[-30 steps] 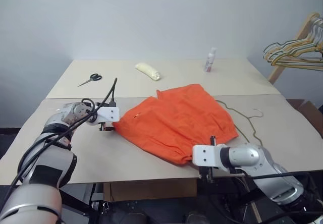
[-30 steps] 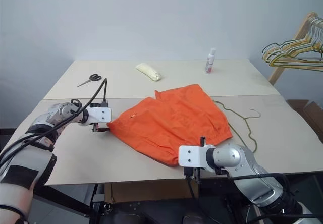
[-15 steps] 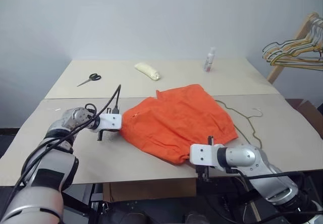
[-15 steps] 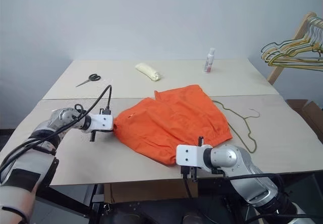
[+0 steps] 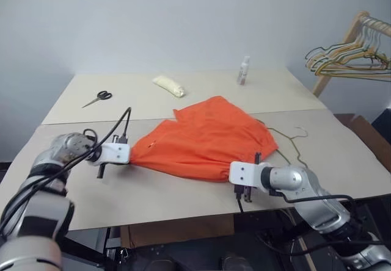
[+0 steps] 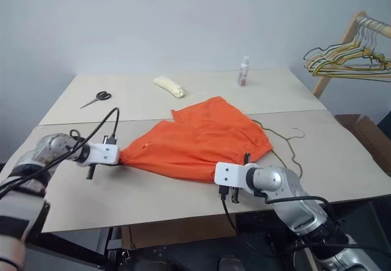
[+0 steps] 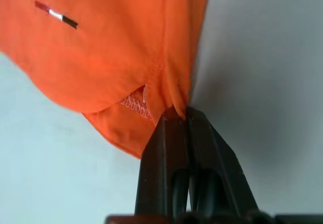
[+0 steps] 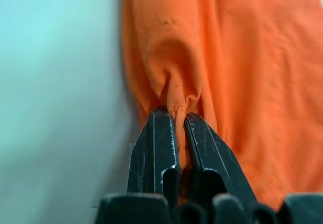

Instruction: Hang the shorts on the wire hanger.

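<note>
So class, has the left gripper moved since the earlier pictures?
Yes. The left gripper, clamped on the shorts, has drawn away from the scissors toward the near table edge.

One shorts (image 5: 208, 138), one scissors (image 5: 96, 97), one bottle (image 5: 244, 71), two tables (image 5: 201, 91).

Left gripper (image 7: 176, 114) at about 9 o'clock in the head views, forearm reaching in from 8 o'clock, jaws pinched tight on a corner of the shorts (image 5: 204, 138). Right gripper (image 8: 175, 114) at about 5 o'clock, forearm entering from 4 o'clock, fingers (image 8: 156, 148) clamped on a bunched fold of the cloth's near edge.
</note>
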